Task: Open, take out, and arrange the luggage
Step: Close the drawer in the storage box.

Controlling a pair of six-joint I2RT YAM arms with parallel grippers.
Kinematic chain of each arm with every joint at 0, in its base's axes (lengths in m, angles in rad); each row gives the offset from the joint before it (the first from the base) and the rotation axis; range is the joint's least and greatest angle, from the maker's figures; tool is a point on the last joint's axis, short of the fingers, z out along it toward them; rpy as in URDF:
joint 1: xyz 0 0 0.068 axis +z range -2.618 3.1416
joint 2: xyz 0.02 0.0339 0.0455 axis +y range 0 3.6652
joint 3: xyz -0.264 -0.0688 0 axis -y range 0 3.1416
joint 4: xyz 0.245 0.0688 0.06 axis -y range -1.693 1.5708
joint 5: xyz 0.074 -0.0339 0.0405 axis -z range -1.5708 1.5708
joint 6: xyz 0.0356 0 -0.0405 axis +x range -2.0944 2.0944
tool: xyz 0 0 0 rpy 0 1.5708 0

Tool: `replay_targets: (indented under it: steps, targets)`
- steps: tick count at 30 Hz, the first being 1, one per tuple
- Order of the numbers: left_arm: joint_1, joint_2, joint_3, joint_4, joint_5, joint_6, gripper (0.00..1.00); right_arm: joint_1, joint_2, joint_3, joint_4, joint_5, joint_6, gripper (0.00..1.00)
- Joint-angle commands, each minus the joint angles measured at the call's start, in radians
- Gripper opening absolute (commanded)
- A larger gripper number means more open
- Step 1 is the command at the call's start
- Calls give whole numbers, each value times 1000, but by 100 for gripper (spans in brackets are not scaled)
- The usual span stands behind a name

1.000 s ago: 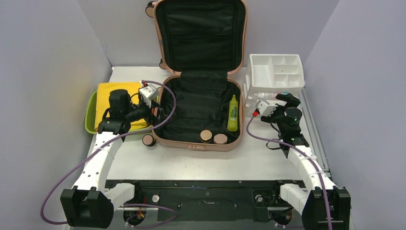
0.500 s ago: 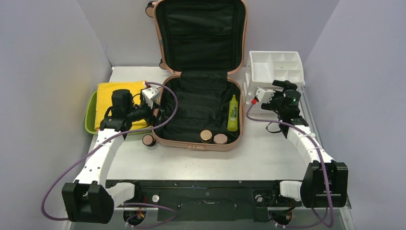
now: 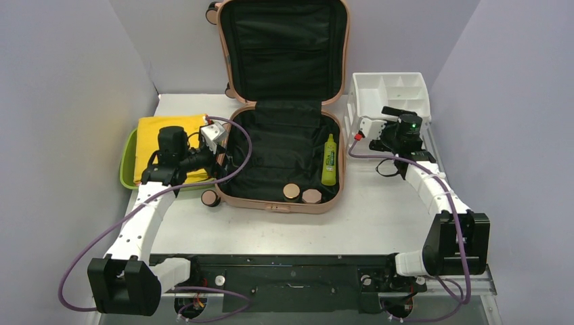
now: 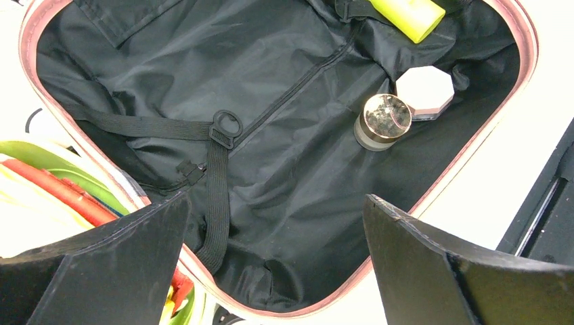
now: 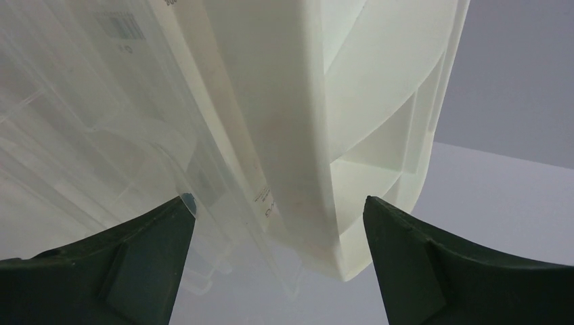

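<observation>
Your luggage (image 3: 277,156) lies open mid-table against the far edge, with the white organizer (image 3: 392,95) at the far right corner. Left tool (image 4: 276,203) and right tool (image 5: 279,203) both hang released. Grip the green bottle (image 3: 329,160) across its body, then each jar (image 3: 292,191).

Luggage (image 3: 271,205): salmon-pink shell, black lining. Bottle (image 3: 329,160): lime-yellow. Organizer (image 3: 389,92): white. Tub (image 3: 125,161): green. Cloth (image 3: 153,131): yellow.

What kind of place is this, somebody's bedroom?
Probably a robot testing booth, not a bedroom: plain grey panel walls box in a white table, and a white left robot arm and white right robot arm are bolted along its near edge.
</observation>
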Motion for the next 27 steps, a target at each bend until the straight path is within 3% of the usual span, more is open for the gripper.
replay_targets:
  steps: [1, 3, 6, 12, 16, 21, 27]
  targets:
    - [-5, -28, 26, 25, 43, 16, 96, -7, 10, 36, 93, 65, -53, 88]
    - [-10, -26, 35, 30, 44, 20, 96, -2, 32, 6, 210, 153, -63, 89]
    - [-19, -23, 44, 29, 39, 31, 96, -8, 25, -5, 241, 158, -53, 89]
    - [-30, -28, 47, 32, 44, 40, 96, -104, -126, 44, -142, -113, -6, 91]
    - [-39, -34, 48, 53, 48, 29, 96, -152, -206, 44, -278, -261, -10, 91]
    - [-52, -17, 70, 51, 47, 29, 96, -192, -228, 25, -260, -315, 47, 91]
    - [-57, -16, 72, 52, 47, 36, 96, -205, -166, -13, -43, -276, 167, 92]
